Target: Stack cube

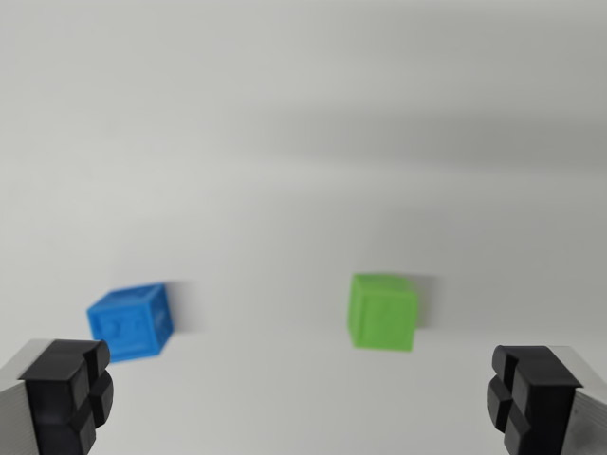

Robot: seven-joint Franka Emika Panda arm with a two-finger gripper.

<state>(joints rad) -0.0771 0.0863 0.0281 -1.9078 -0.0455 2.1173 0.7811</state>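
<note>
Gripper [302, 398] was spread wide, nothing between the black finger pads [66, 393]. Blue cube [131, 322] sat just beyond the pad on the wrist view's left. Green cube [383, 311] lay ahead, nearer the opposite pad, on white table [303, 142].

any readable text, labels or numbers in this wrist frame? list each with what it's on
None readable.
Small blue plastic cube: faint raised marks on its front face, too blurred to read.
Small green plastic cube: a faint recessed outline on its face, no legible characters.
Black claw pads and the plain white table surface: no markings visible.
</note>
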